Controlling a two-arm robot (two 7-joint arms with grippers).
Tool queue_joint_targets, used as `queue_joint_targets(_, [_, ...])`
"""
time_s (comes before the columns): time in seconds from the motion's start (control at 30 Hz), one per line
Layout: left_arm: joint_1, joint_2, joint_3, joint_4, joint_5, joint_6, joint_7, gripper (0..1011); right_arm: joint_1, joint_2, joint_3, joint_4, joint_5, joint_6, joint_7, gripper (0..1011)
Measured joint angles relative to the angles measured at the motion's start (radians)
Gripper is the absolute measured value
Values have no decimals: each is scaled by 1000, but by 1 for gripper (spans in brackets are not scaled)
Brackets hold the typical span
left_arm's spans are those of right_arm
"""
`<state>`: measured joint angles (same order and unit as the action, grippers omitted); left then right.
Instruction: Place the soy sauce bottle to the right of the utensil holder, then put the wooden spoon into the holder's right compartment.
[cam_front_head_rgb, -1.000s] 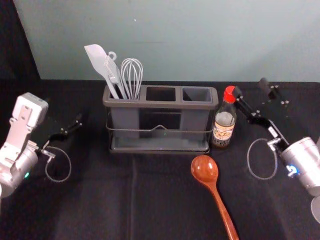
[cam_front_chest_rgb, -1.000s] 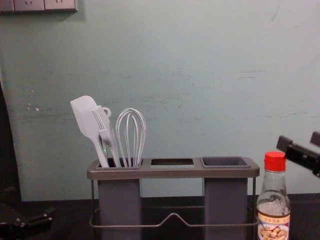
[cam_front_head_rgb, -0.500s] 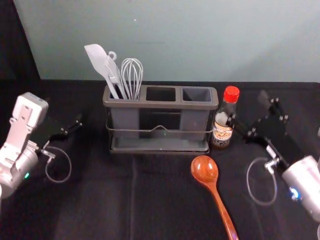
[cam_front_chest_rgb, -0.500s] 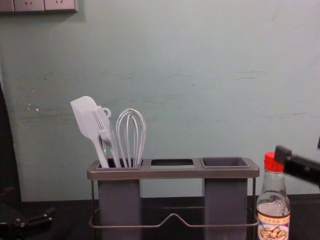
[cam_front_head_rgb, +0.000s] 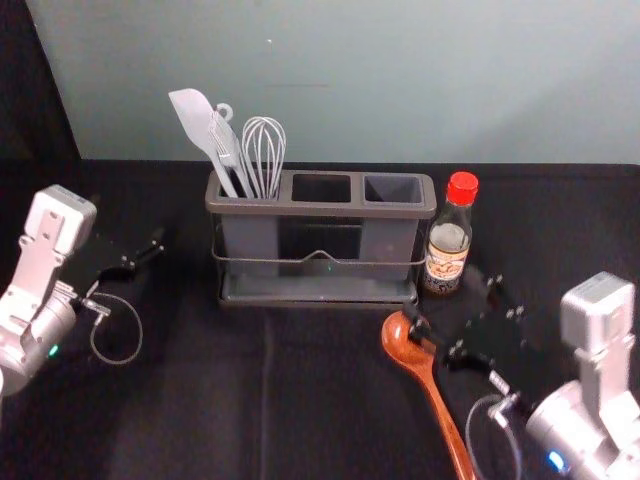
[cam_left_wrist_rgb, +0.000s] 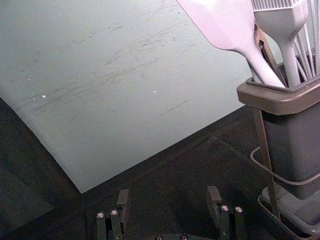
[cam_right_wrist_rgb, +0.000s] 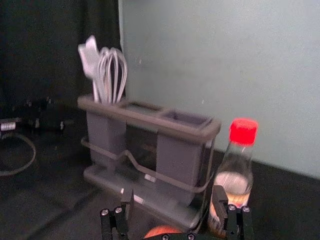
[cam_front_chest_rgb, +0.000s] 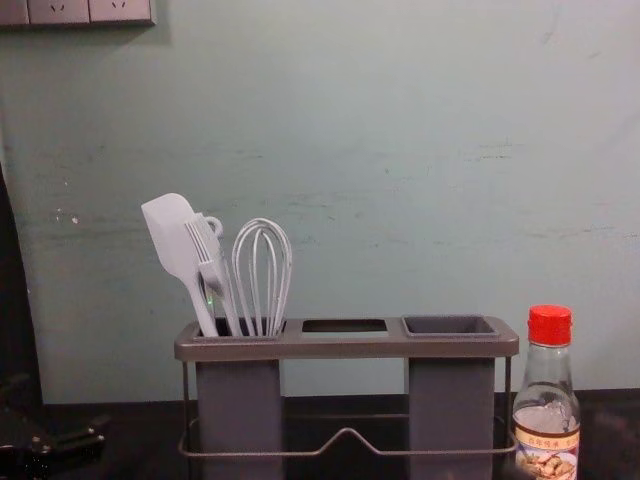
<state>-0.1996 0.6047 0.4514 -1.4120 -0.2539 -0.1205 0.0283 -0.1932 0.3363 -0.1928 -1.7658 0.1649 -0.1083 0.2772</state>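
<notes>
Right of centre in the head view, the right tool (cam_front_head_rgb: 446, 300) reaches in from the lower right, one fingertip over the edge of the bowl of the wooden spoon (cam_front_head_rgb: 432, 392); whether they touch, I cannot tell. Its fingers stand apart with nothing between them. The spoon lies on the dark worktop (cam_front_head_rgb: 190, 400), bowl towards the utensil holder (cam_front_head_rgb: 320, 209) and handle running to the bottom edge of the frame. Just beside the holder's right end, the soy sauce bottle (cam_front_head_rgb: 445, 250) stands upright, red cap on. The holder sits across the middle of the frame, its left compartment carrying a pale spatula (cam_front_head_rgb: 200, 118), a brush (cam_front_chest_rgb: 206, 250) and a whisk (cam_front_head_rgb: 265, 150). At the left of the frame, the left tool (cam_front_head_rgb: 127, 220) is parked well apart from the holder, its fingers spread too.
</notes>
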Motion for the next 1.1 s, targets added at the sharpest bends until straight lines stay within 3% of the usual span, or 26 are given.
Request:
queue_joint_targets(0.17, [0, 0, 0, 0, 0, 0, 0, 1000, -5, -6, -24, 24, -35, 19, -9, 1000])
queue_joint_targets(0.97, [0, 0, 0, 0, 0, 0, 0, 1000, -6, -5, -20, 19, -30, 19, -9, 1000])
queue_joint_targets(1.1, [0, 0, 0, 0, 0, 0, 0, 1000, 3, -2, -27, 11, -40, 83, -9, 1002])
